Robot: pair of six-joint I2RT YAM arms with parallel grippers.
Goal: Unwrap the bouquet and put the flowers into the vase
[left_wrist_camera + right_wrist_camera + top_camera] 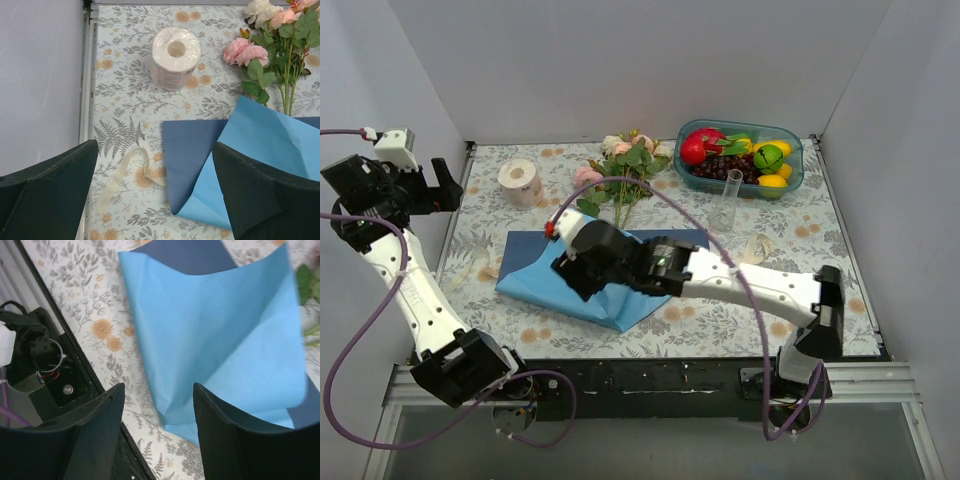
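R gripper (157,390): two matte black fingers, blunt and wedge-shaped, standing apart w/ nothing clamped. In the top view it hovers at frame ctr over the wrapping paper (220,325). Paper is a smooth sheet, light blue on one face and navy on the other. It lies spread flat w/ soft creases and one corner folded over.

Just above its upper edge lie the flowers (625,165): pink, peach and cream roses on thin green stems w/ small rounded leaves. Stem ends meet the paper's edge.

Vase (728,200), a slim clear glass tube, stands on end right of the flowers, just below a teal tray (795,165) of glossy fruit.

L gripper (155,145) is at upper left of the top view, jaws wide, empty. Its camera shows a cream ribbon (125,170) curled loose on the floral-print tablecloth (125,100), and a white tissue roll (175,50).
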